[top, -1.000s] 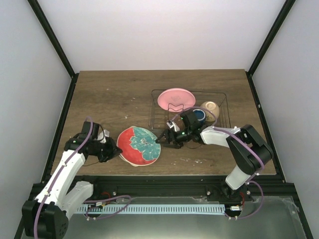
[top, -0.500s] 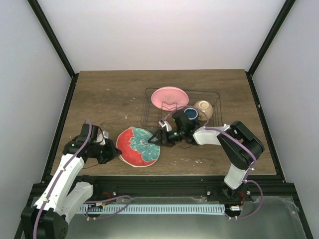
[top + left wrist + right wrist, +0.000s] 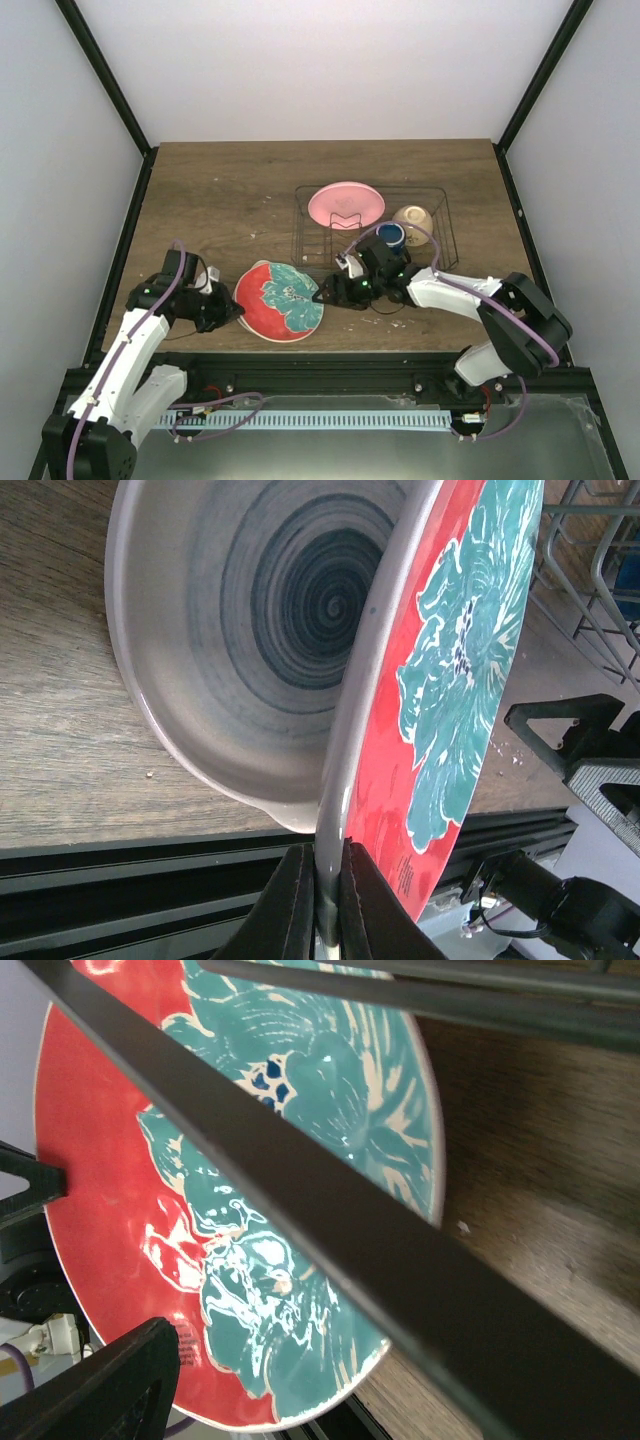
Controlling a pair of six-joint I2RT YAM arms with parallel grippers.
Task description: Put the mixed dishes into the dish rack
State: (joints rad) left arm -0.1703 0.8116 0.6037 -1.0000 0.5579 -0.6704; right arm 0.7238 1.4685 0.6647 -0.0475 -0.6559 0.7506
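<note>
My left gripper (image 3: 226,310) is shut on the left rim of the red plate with the teal flower (image 3: 280,299) and holds it tilted up on edge (image 3: 450,680). The pale blue-ringed plate (image 3: 270,610) lies on the table right behind it, hidden in the top view. My right gripper (image 3: 331,292) is open just right of the red plate (image 3: 200,1210), at the front left corner of the dish rack (image 3: 440,200). One finger (image 3: 100,1390) shows, and a rack wire (image 3: 330,1230) crosses close in front. The rack holds the pink plate (image 3: 346,204), the cream bowl (image 3: 413,220) and the dark blue mug (image 3: 391,235).
The wooden table (image 3: 220,190) ends at a black frame rail (image 3: 320,365) just in front of both grippers. Black corner posts and white walls stand on both sides. The right arm lies along the rack's front side.
The rack slid left along with my right gripper, then came back a little right. My right gripper is still at the red plate's right edge. The left gripper keeps its hold.
</note>
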